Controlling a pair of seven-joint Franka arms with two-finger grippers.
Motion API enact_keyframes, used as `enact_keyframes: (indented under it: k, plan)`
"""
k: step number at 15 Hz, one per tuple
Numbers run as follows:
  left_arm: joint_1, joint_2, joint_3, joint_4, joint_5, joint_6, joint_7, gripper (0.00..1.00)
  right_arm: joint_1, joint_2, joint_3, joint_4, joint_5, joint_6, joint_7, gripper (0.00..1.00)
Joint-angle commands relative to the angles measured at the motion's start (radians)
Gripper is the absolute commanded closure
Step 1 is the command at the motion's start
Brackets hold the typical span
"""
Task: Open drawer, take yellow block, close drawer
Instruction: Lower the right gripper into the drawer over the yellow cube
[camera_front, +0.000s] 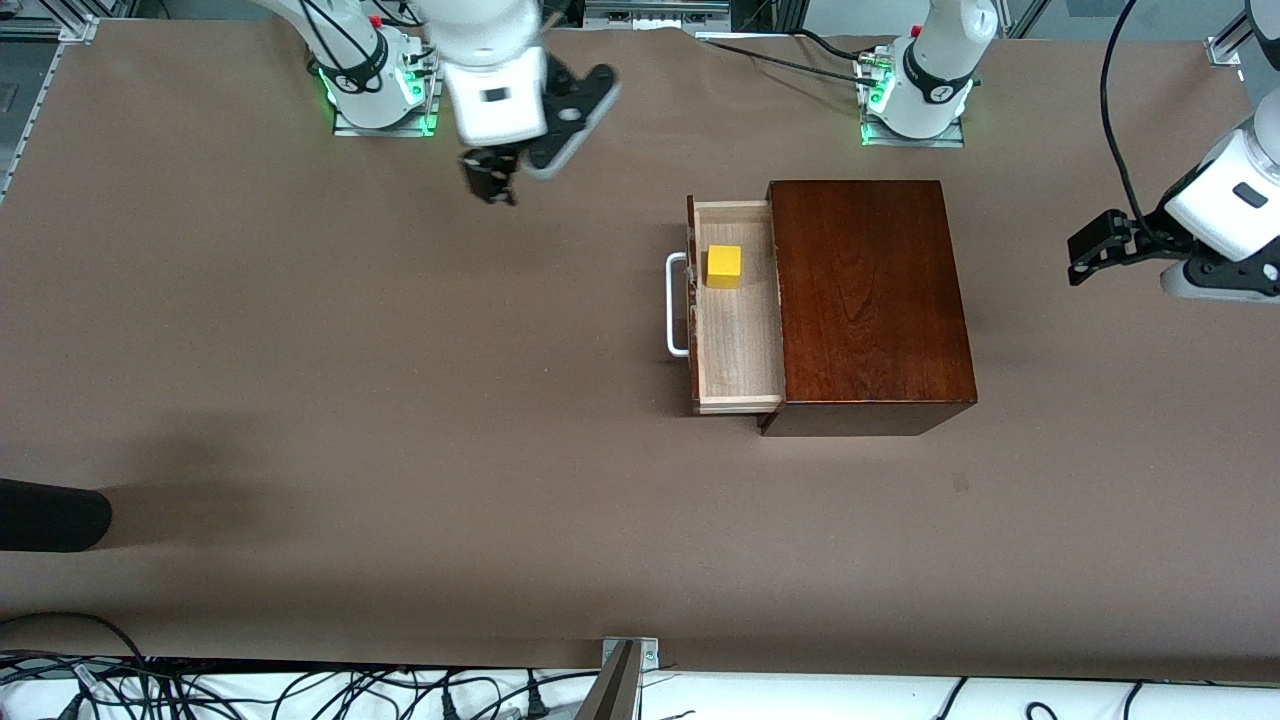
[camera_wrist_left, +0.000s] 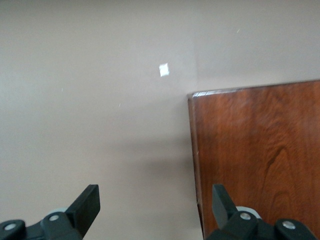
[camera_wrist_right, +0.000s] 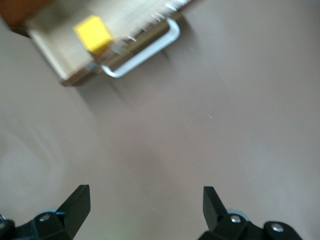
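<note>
Front view gives us the shallow pale-wood drawer (camera_front: 738, 340) pulled out of the glossy dark mahogany box (camera_front: 868, 300) toward the right arm's end of the table, its white metal loop handle (camera_front: 676, 304) on the front. The small bright yellow cube (camera_front: 724, 265) sits in the tray, at the end farther from the front camera and close to the drawer front.

Our right gripper (camera_front: 490, 185) hangs over bare brown tabletop (camera_front: 350, 350), well apart from the drawer; its wrist view shows the fingers spread wide and holding nothing. Our left gripper (camera_front: 1095, 250) waits over the table at the left arm's end, equally wide and empty.

We judge the cube's place the main risk: a finger coming down beside it could strike the drawer front or handle and nudge the tray. The cube's plain, smooth faces may slip if gripped off-centre. The box looks slick, so a hard closing push might slide it across the matte table covering.
</note>
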Motion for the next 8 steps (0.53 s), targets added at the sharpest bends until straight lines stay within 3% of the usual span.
enact_keyframes:
  k: [1, 3, 8]
  plan:
    - [0.011, -0.044, 0.001, -0.056, -0.008, 0.01, 0.007, 0.0, 0.065, 0.149, -0.002, 0.14, -0.01, 0.003, -0.132, 0.0]
    - [0.011, -0.038, -0.005, -0.041, -0.017, 0.01, 0.01, 0.0, 0.121, 0.192, -0.003, 0.143, -0.061, 0.078, -0.238, 0.0]
    - [0.008, -0.039, -0.01, -0.039, -0.022, 0.011, 0.008, 0.0, 0.22, 0.339, -0.003, 0.22, -0.173, 0.173, -0.247, 0.0]
